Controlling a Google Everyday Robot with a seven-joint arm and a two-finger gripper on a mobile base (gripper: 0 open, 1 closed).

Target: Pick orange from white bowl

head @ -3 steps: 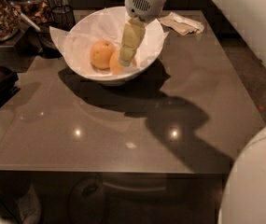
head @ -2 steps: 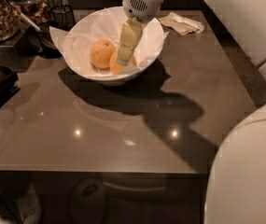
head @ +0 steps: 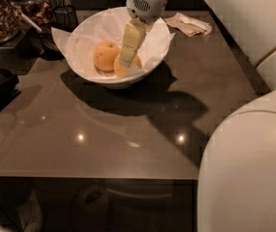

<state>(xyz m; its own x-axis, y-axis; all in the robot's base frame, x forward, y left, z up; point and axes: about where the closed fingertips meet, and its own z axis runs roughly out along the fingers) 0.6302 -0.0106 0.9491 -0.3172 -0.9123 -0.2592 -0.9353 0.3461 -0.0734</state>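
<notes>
gripper [head: 126, 60] at upper centre covers the orange [head: 118, 71] in the white bowl [head: 109, 80]; open or closed, i cannot tell. it could snag the paper [head: 63, 36].

Two fruits lie in the bowl: one orange [head: 118, 71], partly hidden behind the pincer, and one rounder orange [head: 105, 55] just beside it on the left. There is one white bowl [head: 112, 81], and one sheet of crinkled white paper [head: 78, 43] lines it, with corners sticking out over the rim. One pincer [head: 126, 61] hangs down from above into the bowl, its tip at the orange. One table [head: 128, 146] carries all of this. One crumpled napkin [head: 191, 24] lies on the table near its far right corner. One dark cup-shaped holder [head: 65, 16] stands behind the bowl on the left.
</notes>
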